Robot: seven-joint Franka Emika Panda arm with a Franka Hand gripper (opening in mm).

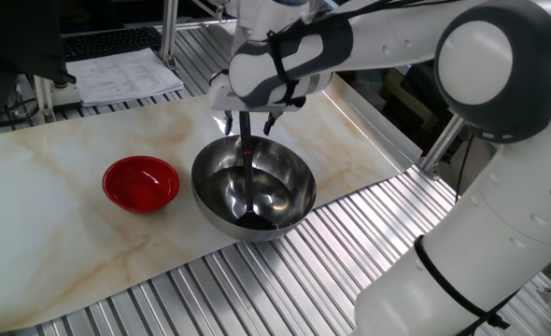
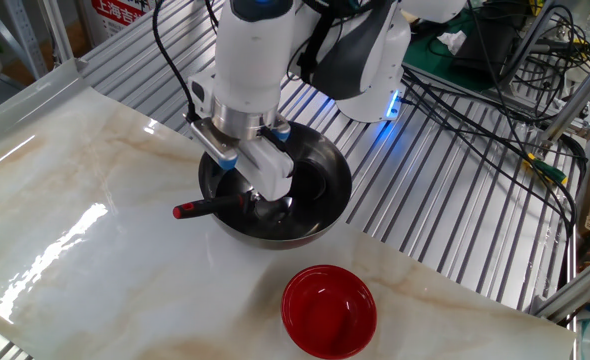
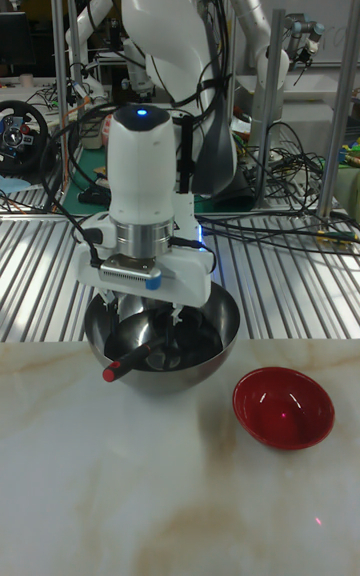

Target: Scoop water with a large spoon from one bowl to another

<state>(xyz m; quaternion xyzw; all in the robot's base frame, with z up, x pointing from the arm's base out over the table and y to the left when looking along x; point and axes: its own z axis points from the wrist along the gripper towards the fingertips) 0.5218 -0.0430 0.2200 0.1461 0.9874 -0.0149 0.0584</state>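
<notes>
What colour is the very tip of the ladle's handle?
Red, on the ladle handle's end; clearest in the other fixed view.

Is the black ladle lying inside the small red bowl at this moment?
No, the ladle rests in the steel bowl, its handle leaning over the rim, while the red bowl beside it holds no utensil.

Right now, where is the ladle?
The ladle rests in the steel bowl, cup at the bottom, handle leaning over the rim between the gripper's open fingers.
</notes>
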